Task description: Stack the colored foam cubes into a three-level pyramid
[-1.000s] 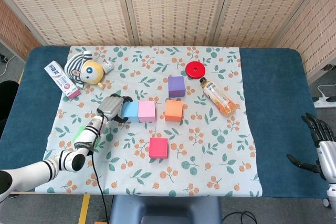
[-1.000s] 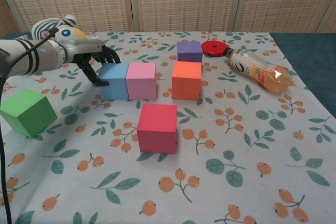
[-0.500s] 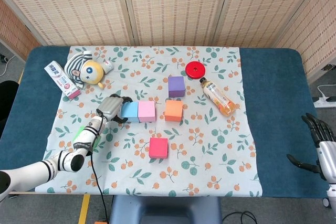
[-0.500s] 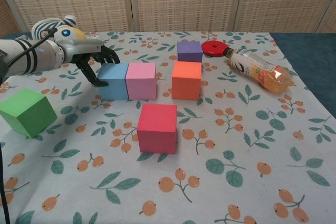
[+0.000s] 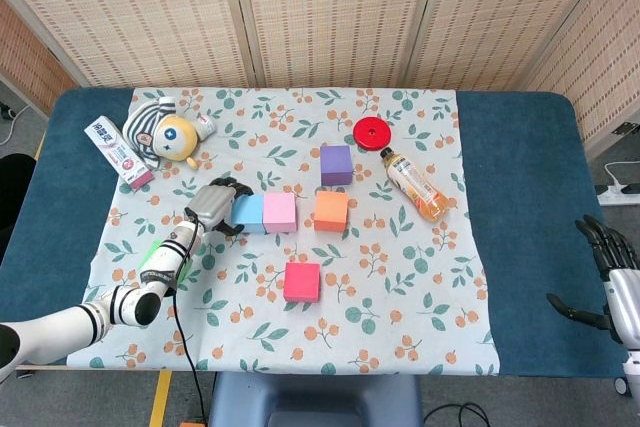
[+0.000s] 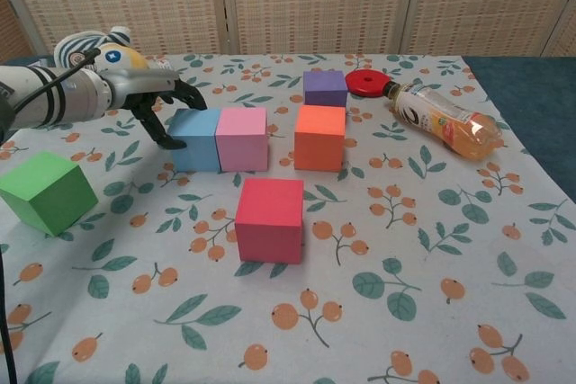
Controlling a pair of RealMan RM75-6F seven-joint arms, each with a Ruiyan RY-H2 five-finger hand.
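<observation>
Overall, the table (image 5: 520, 147) carries a dark blue cover, with a floral cloth (image 5: 400, 287) spread across its centre; all cubes sit on that cloth in a single layer, none stacked. The left arm (image 5: 60, 327) reaches in from the lower left, and the left hand (image 5: 215, 205) sits just beside the left face of the blue cube (image 5: 247, 213), fingers (image 6: 171, 101) curled and spread around that edge with nothing gripped; whether a fingertip touches the cube cannot be determined. The right hand (image 5: 608, 277) rests off the cloth at the far right edge of the head view, fingers apart and holding nothing. A striped plush toy (image 5: 160, 132) lies at the upper left of the cloth. A drink bottle (image 5: 415, 185) lies on its side at the right, its cap end near a red disc (image 5: 371, 132). A toothpaste box (image 5: 117, 153) lies at the left edge of the cloth, partly on the blue cover. The green cube (image 6: 47, 191) stands tilted at the left of the chest view, below the left arm and well apart from the others. The red cube (image 5: 302, 281) stands alone nearest the robot. The blue cube and pink cube (image 5: 280, 212) stand side by side, touching. The orange cube (image 5: 331, 211) sits in line with them, a gap to the right of the pink one. The purple cube (image 5: 336, 164) stands just behind the orange one.
</observation>
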